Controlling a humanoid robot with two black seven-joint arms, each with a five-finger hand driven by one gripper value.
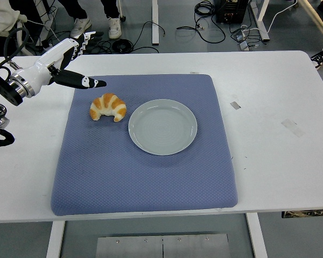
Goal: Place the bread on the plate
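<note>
Robotics lab or workshop: white table on a grey floor, loose cables strewn behind, bystanders' shoes visible.

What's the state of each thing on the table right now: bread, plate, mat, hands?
croissant: lying on the mat, left of the plate, apart from it, untouched
plate: empty, flat on the mat
blue mat: flat on the table
left hand: open, holding nothing, above the mat's far-left corner, behind the croissant
right hand: not in view
</note>
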